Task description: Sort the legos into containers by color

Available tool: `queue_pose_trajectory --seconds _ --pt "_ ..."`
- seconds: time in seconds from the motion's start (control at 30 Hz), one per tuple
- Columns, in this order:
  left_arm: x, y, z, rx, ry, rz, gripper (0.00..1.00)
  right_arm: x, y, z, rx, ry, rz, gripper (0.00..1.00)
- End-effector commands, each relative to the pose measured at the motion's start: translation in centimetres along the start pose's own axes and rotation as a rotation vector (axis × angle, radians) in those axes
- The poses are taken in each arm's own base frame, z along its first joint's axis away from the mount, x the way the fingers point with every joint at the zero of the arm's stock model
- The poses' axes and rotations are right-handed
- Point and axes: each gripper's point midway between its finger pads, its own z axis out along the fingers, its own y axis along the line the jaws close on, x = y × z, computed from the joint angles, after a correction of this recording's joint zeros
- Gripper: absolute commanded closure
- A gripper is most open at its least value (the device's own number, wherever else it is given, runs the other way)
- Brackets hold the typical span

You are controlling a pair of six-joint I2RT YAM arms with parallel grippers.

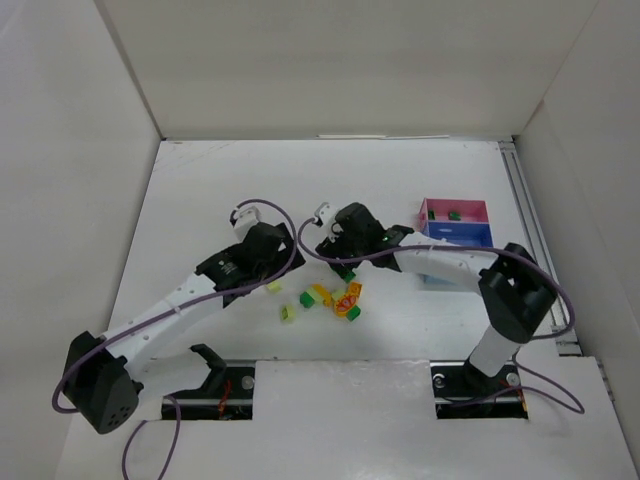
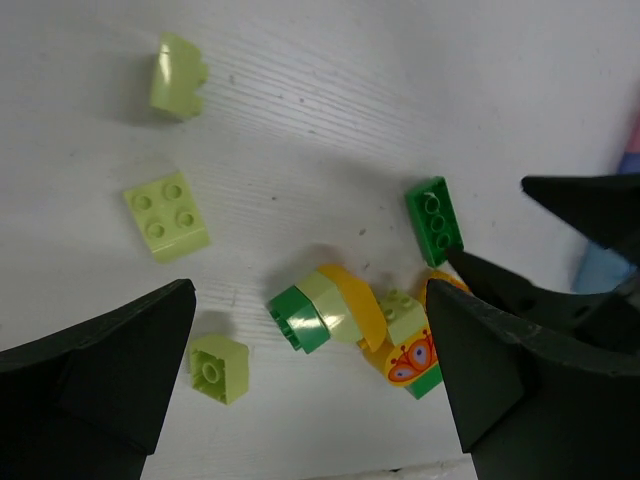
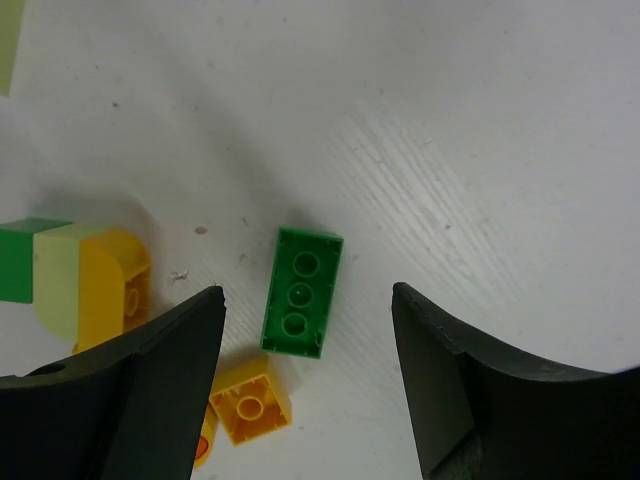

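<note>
The dark green lego [image 3: 301,292] lies flat on the bench [image 3: 500,100] between the open right pincer's [image 3: 307,290] jaws, ungripped; next it likely lowers and closes, while the left pincer [image 2: 308,290] hovers open.

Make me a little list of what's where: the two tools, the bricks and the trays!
bricks: green, pale green, yellow, loose on table
left tool: open, empty, above bricks
right tool: open, astride long green brick, not touching
pink tray: two green bricks inside
dark blue tray: no brick visible
light blue tray: mostly hidden by right arm
</note>
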Motion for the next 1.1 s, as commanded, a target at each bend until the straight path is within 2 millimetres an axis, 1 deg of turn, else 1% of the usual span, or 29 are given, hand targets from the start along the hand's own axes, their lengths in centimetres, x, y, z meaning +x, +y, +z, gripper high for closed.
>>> queue_pose_trajectory --seconds 0.0,0.03,0.07,0.1,0.13,0.2,0.23,0.27,0.33,0.37,0.43,0.47,0.5,0.57,0.6,0.63,0.7,0.73,0.8,0.83,0.87,0.93,0.97,1.0,1.03,1.07 --pt "-1.4 2.1 -1.3 -0.079 -0.077 -0.136 0.00 -2.2 0.4 1.7 -0.019 -0.064 0.044 0.27" --pt "-1.6 2.6 -1.5 -0.089 -0.089 -0.159 0.00 -1.8 0.6 2.1 -0.031 -0.053 0.044 0.27" --pt "-1.3 3.1 -1.7 -0.092 -0.088 -0.171 0.00 -1.7 0.8 2.7 -0.032 -0.051 0.065 0.27" --pt "-2.1 2.7 -2.5 -0.062 -0.119 -0.201 0.00 -2.0 1.3 2.7 -0.033 -0.061 0.055 0.27" --pt "-1.9 3.1 -2.8 -0.062 -0.119 -0.211 0.00 -1.5 1.1 3.1 -0.021 -0.044 0.055 0.27" --pt "-2.1 3.5 -3.4 -0.053 -0.140 -0.227 0.00 -1.1 1.7 3.5 -0.007 -0.032 0.052 0.27" --pt "-2.8 3.3 -4.1 -0.025 -0.167 -0.241 0.00 -0.6 1.1 3.9 0.029 -0.014 0.052 0.27" --pt "-2.8 3.4 -4.5 -0.021 -0.170 -0.242 0.00 -0.6 1.2 3.8 0.053 -0.013 0.069 0.27" --pt "-3.4 3.6 -5.3 -0.005 -0.202 -0.254 0.00 0.2 0.8 4.4 0.087 0.009 0.094 0.27" --pt "-3.5 3.9 -5.5 -0.012 -0.205 -0.259 0.00 0.2 0.4 4.4 0.113 0.009 0.105 0.27" --pt "-3.3 4.6 -5.6 -0.034 -0.203 -0.270 0.00 0.9 0.5 4.8 0.113 0.022 0.112 0.29" --pt "-3.4 4.9 -5.9 -0.037 -0.215 -0.271 0.00 0.9 0.6 4.8 0.113 0.022 0.124 0.31" --pt "-3.8 4.9 -6.3 -0.033 -0.230 -0.276 0.00 1.6 0.6 5.1 0.113 0.040 0.122 0.35" --pt "-4.0 5.1 -6.7 -0.040 -0.239 -0.289 0.00 1.6 0.8 5.1 0.113 0.039 0.148 0.36" --pt "-4.0 5.2 -7.0 -0.037 -0.241 -0.290 0.00 1.6 0.8 5.1 0.113 0.039 0.148 0.41" --pt "-4.1 5.4 -7.0 -0.042 -0.250 -0.290 0.00 2.1 0.8 5.1 0.113 0.048 0.147 0.41" --pt "-4.6 5.0 -7.6 -0.016 -0.264 -0.302 0.00 2.1 0.8 5.1 0.113 0.047 0.158 0.41" --pt "-4.7 5.1 -7.6 -0.020 -0.272 -0.303 0.00 2.5 0.9 5.2 0.113 0.056 0.157 0.41" --pt "-4.8 5.1 -7.8 -0.013 -0.277 -0.306 0.00 2.5 0.7 5.2 0.122 0.056 0.156 0.47" --pt "-4.8 5.1 -7.8 -0.013 -0.277 -0.306 0.00 2.5 0.9 5.2 0.112 0.056 0.167 0.50" --pt "-5.1 4.8 -8.1 -0.004 -0.281 -0.310 0.00 3.0 0.6 5.2 0.118 0.066 0.173 0.52" --pt "-5.2 5.0 -8.1 -0.010 -0.289 -0.302 0.00 3.1 0.1 5.3 0.110 0.067 0.200 0.57" --pt "-5.6 4.5 -8.4 0.006 -0.298 -0.309 0.00 3.2 -0.8 5.3 0.123 0.069 0.215 0.63" --pt "-5.6 4.5 -8.4 0.007 -0.298 -0.309 0.00 3.7 -1.1 5.3 0.120 0.079 0.215 0.65" --pt "-5.6 4.6 -8.4 0.005 -0.298 -0.300 0.00 3.8 -1.3 5.3 0.108 0.080 0.225 0.65" --pt "-5.9 4.3 -8.6 0.014 -0.303 -0.304 0.00 4.1 -2.0 5.1 0.110 0.081 0.229 0.71"
